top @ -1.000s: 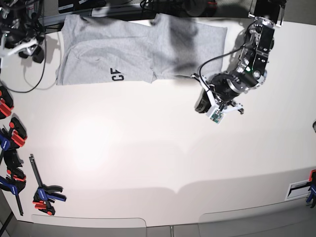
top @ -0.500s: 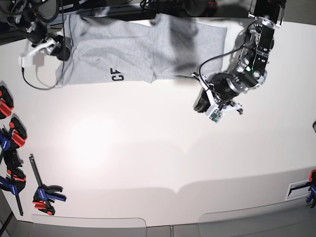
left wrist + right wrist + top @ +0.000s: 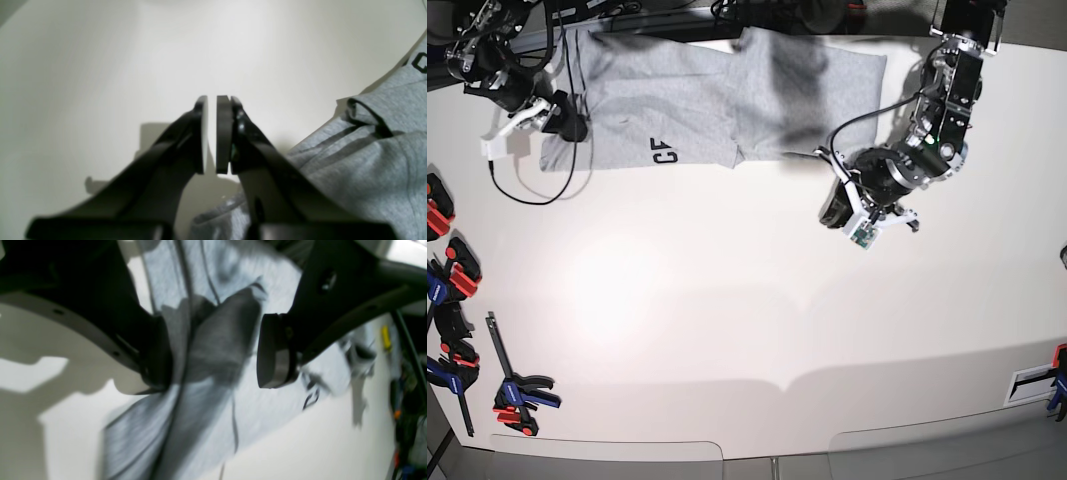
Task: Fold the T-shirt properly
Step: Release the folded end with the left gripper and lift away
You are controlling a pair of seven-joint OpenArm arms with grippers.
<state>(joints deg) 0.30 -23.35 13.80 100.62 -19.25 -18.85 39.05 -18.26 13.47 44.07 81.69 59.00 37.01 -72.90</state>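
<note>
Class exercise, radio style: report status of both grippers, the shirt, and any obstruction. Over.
Left gripper shut, empty, beside the T-shirt. Right gripper open, straddling the shirt's edge. Shirt partly folded, lettering showing. Nothing in the way. Over.

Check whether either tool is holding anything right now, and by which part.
Nothing is held. The left tool is nearly shut on empty air beside the light grey cotton T-shirt. The right tool stands wide open over a raised fold near the shirt's edge, not clamped.
</note>
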